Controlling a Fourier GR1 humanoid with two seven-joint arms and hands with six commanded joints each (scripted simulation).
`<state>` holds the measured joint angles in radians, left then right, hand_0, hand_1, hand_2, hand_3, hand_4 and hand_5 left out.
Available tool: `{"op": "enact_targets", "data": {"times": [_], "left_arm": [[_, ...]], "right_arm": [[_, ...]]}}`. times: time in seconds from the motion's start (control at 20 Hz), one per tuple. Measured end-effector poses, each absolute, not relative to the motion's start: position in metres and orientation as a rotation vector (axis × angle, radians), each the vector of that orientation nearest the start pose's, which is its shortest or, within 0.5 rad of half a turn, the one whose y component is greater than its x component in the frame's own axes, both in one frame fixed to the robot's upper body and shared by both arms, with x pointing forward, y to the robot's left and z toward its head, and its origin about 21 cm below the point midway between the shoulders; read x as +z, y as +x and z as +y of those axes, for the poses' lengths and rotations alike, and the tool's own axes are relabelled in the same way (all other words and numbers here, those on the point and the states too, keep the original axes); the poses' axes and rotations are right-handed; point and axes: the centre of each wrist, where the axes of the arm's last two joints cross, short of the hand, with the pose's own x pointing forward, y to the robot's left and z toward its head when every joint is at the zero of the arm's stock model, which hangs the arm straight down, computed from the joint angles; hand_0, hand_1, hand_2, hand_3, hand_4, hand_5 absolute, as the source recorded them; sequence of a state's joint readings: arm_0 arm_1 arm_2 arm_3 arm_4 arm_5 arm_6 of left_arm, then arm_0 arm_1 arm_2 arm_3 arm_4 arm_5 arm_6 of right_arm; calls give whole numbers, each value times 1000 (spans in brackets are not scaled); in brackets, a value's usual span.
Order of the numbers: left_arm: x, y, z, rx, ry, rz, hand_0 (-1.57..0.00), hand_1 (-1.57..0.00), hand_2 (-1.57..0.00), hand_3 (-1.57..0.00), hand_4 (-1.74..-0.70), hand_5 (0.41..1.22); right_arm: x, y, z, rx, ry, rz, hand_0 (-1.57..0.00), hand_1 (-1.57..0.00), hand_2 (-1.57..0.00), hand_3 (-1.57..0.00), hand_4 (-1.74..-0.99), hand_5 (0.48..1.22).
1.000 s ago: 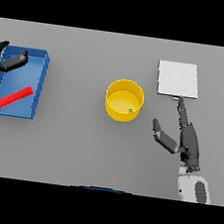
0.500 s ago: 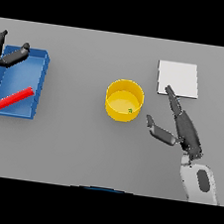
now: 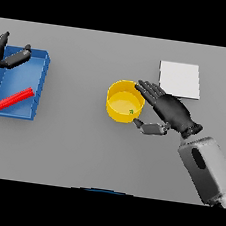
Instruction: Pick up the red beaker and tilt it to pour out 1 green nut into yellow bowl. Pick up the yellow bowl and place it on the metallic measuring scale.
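One yellow bowl (image 3: 125,102) — one green nut (image 3: 131,111) inside.

1 bowl (image 3: 124,102), 1 tray (image 3: 23,83) (1 beaker (image 3: 13,99))

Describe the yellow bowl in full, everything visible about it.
The yellow bowl is a round, plain yellow container with upright walls and an open top, standing upright on the grey table, left of the metallic measuring scale. A small green nut lies inside, near its right wall. The right hand is against its right side, fingers over the rim and thumb by the lower wall, not yet closed round it.
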<state>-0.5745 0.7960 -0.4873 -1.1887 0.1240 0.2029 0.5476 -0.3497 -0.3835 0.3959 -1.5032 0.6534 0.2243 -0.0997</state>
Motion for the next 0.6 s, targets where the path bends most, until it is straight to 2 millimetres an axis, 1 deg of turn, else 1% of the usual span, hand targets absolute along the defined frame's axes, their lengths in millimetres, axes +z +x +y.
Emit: {"op": "enact_targets", "data": {"times": [0.1,0.2,0.3,0.35,0.5,0.55,0.6], "left_arm": [[109,355,318,-527,718,-1085,0,0,0,0,-797,723],[110,356,317,-528,727,-1077,0,1,1,1,-799,721],[109,358,322,-526,732,-1062,1,1,1,1,-797,718],[108,358,317,-535,721,-1062,1,1,1,1,-796,717],[112,358,318,-533,731,-1069,1,1,1,1,-793,720],[107,358,317,-538,728,-1063,1,1,1,1,-794,723],[109,358,320,-535,727,-1067,1,1,1,1,-795,725]], "right_arm": [[66,315,-193,1492,-386,-1591,1,1,1,1,-1273,656],[69,321,-184,1558,-352,-1582,1,1,1,1,-1274,662],[69,326,-175,1638,-336,-1558,1,1,1,1,-1277,677],[71,332,-175,1672,-341,-1537,1,1,1,1,-1269,683],[65,339,-162,1757,-308,-1492,1,1,1,1,-1250,686],[68,344,-161,1769,-300,-1483,1,1,1,1,-1246,686],[65,345,-161,1794,-281,-1471,1,1,1,1,-1244,685]]}}
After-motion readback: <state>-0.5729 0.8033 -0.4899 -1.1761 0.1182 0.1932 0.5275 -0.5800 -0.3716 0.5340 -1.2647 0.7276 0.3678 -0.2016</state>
